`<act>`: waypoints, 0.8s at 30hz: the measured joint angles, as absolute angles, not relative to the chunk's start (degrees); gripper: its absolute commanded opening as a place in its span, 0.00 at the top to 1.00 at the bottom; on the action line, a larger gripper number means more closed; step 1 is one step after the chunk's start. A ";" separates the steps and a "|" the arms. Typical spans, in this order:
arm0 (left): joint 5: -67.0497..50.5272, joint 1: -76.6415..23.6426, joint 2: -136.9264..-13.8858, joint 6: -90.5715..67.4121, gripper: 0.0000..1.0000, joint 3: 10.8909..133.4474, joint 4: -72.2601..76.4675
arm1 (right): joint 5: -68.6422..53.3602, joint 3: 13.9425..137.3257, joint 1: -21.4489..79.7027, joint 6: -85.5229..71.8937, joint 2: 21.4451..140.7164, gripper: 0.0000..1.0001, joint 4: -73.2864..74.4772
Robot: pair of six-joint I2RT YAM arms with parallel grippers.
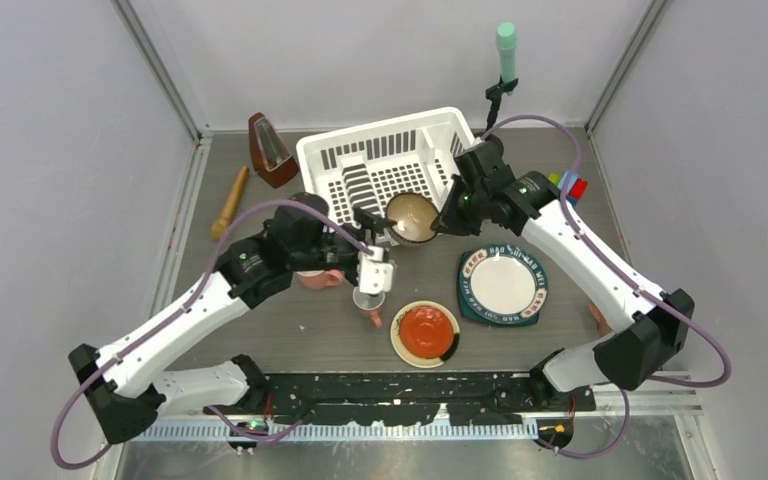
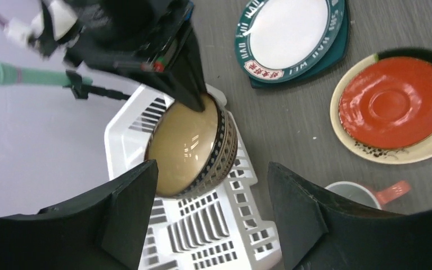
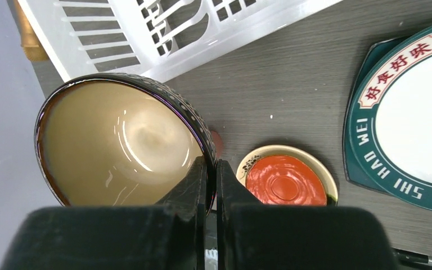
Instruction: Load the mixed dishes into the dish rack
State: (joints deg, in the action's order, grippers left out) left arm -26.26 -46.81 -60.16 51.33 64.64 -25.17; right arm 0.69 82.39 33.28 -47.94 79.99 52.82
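Observation:
My right gripper (image 1: 442, 222) is shut on the rim of the small brown bowl (image 1: 412, 217), holding it tilted in the air at the near edge of the white dish rack (image 1: 390, 160). The right wrist view shows both fingers pinching the bowl (image 3: 118, 146) wall at the gripper (image 3: 211, 174). My left gripper (image 2: 214, 214) is open and empty, just short of the bowl (image 2: 185, 149), above the rack (image 2: 202, 236). Two pink mugs (image 1: 318, 278) (image 1: 368, 303) sit under my left arm. The teal-rimmed plate (image 1: 503, 284) and red-centre plate (image 1: 425, 332) lie on the table.
A wooden stick (image 1: 229, 202) and a brown wedge-shaped object (image 1: 271, 150) lie left of the rack. Coloured blocks (image 1: 570, 185) sit behind my right arm. A green-tipped post (image 1: 506, 45) stands at the back right. Grey walls close in the table.

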 measured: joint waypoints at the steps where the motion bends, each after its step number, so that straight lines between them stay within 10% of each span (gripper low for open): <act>1: -24.75 -48.75 -61.71 55.20 0.30 66.04 -27.11 | -0.05 83.09 33.28 -47.94 81.14 1.00 53.17; 15: -7.84 -56.53 -74.54 71.00 0.40 74.67 -40.62 | -4.01 83.46 33.28 -47.99 83.02 1.00 54.37; 24: -4.71 -56.58 -81.36 70.39 0.65 80.77 -44.58 | -3.25 83.48 33.26 -47.03 82.94 1.00 54.52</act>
State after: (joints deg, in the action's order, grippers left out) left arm -4.71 -56.58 -81.36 70.39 80.77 -44.58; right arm -3.25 83.48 33.26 -47.03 82.94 54.52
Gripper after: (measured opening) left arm 0.393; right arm 0.076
